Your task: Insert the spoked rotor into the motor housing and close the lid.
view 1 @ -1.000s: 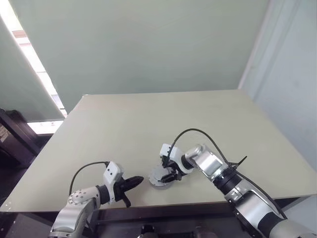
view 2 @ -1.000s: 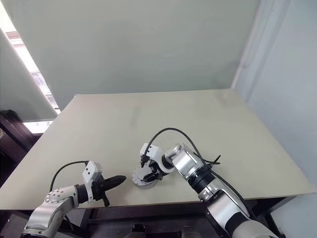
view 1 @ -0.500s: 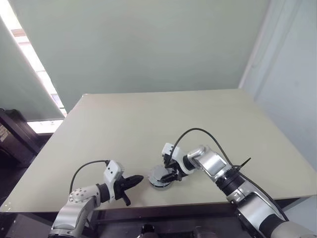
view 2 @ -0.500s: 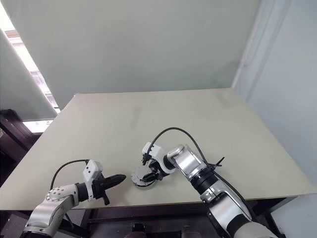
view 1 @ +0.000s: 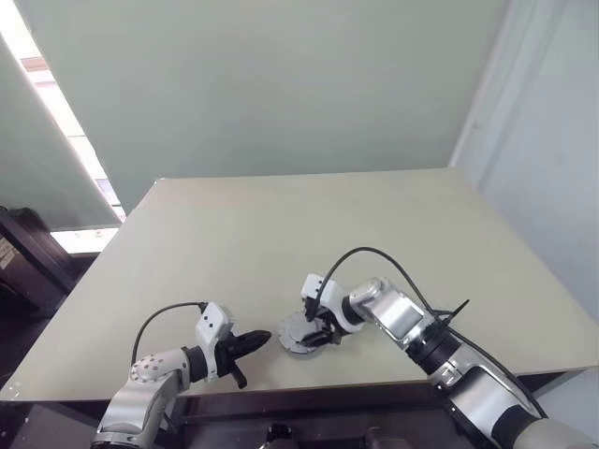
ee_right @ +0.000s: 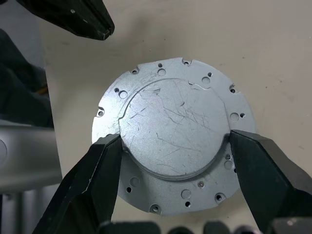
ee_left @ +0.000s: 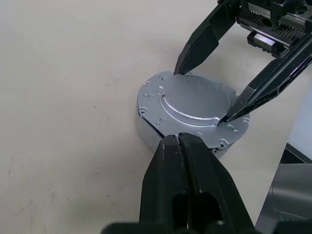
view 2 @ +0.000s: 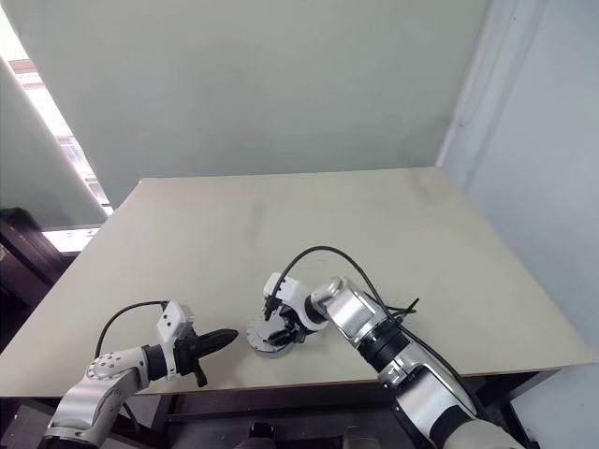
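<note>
Near the front edge of the tabletop [view 1: 281,234], between the two arms, you see one closed metal assembly [ee_right: 173,134] lying flat. Its top is the lid [ee_left: 195,100], a grey round plate with small holes around the rim and a raised round part in the middle. It sits level on the body under it, and though I see a dark gap at the side facing your left tool, I judge that the lid is already on the motor housing. The copper windings and the spoked rotor are hidden under the lid, so you cannot confirm from outside that the rotor is inside; I only suppose it, because no loose part lies on the tabletop around.

Your right tool [ee_right: 173,146] stands over the assembly, its two black fingers [ee_right: 92,180] spread wide, one at each side of the raised middle part, with the tips touching or almost touching its edge. Whether they press it I cannot tell. Your left tool [view 1: 251,343] rests just beside the assembly, fingers pressed together and holding nothing, pointing at its side wall.

What is left, in my judgement, is little: check that the lid is fully seated all around, then take the right tool away from it.
</note>
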Available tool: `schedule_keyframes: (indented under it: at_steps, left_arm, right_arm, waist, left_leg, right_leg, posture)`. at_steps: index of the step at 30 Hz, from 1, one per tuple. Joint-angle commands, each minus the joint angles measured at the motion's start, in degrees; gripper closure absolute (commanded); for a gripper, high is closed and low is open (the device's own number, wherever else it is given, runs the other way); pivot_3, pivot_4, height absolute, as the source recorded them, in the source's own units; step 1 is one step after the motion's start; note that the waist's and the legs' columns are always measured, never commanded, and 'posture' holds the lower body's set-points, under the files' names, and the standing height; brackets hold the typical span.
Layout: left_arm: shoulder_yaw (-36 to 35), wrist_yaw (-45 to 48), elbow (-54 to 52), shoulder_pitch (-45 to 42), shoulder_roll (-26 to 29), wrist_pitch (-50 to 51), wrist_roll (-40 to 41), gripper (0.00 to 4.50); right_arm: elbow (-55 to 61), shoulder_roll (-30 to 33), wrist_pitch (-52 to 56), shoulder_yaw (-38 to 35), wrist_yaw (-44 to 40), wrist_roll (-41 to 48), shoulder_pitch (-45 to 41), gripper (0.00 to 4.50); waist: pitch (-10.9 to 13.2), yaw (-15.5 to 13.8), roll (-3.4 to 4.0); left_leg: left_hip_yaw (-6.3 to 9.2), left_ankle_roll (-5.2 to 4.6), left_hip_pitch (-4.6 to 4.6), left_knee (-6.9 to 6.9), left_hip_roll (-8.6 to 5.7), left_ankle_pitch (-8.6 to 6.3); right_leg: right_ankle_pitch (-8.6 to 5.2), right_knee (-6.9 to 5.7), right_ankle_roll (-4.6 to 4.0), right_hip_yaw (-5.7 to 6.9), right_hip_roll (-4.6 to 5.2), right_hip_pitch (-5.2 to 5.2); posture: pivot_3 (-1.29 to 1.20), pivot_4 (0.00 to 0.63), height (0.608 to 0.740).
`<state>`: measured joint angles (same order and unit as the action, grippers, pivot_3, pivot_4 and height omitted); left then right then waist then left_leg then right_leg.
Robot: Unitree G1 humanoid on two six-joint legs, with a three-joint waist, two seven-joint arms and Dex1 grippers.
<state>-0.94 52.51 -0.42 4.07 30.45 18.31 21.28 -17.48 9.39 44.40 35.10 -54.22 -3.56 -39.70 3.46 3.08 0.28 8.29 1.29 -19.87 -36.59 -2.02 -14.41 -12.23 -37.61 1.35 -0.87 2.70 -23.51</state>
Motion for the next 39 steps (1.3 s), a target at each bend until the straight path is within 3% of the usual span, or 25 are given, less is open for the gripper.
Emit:
schedule_keyframes:
  at_steps: [1, 17, 26, 39]
  left_arm:
    - [-0.56, 0.11, -1.3, -0.41, 0.04, -0.85, 0.39, 4.5]
    - [-0.51, 0.25, -0.89, -0.4, 0.09, -1.03, 0.26, 4.5]
    - [-0.8, 0.3, -0.43, -0.51, 0.3, -1.07, 0.26, 4.5]
    - [-0.95, -0.03, -0.93, -0.15, 0.23, -0.87, 0.4, 4.5]
  right_arm:
    - [-0.27, 0.13, 0.21, 1.9, 1.63, -1.82, 0.68, 1.26]
    - [0.38, -1.16, 4.66, 3.13, 5.92, -2.46, 2.5, 1.26]
    - [2.29, -2.82, 12.25, -3.79, 3.02, 5.08, 1.48, 1.26]
    - [3.03, -2.18, 10.23, 2.87, 7.53, 1.22, 2.98, 1.26]
  waist:
    - [0.0, 0.01, 0.0]
    - [-0.01, 0.0, 0.0]
    - [-0.02, -0.04, -0.01]
    - [-0.04, 0.02, -0.02]
  left_leg:
    - [0.0, 0.0, 0.01, 0.0, 0.0, 0.0]
    - [-0.01, 0.23, 0.25, 0.08, 0.15, -0.13]
    - [-0.03, 0.1, 0.19, 0.13, 0.1, -0.06]
    - [-0.09, 0.1, 0.25, 0.55, 0.14, -0.06]
  right_leg:
    - [0.0, 0.0, 0.0, 0.0, 0.0, 0.01]
    - [-0.01, -0.02, -0.02, 0.16, 0.01, 0.03]
    - [-0.01, 0.02, -0.02, 0.15, 0.04, -0.01]
    - [-0.02, 0.44, -0.03, 0.14, 0.05, 0.03]
  posture:
    - [0.0, 0.0, 0.74]
    - [0.0, 0.0, 0.74]
    - [0.0, 0.0, 0.74]
    - [0.0, 0.0, 0.74]
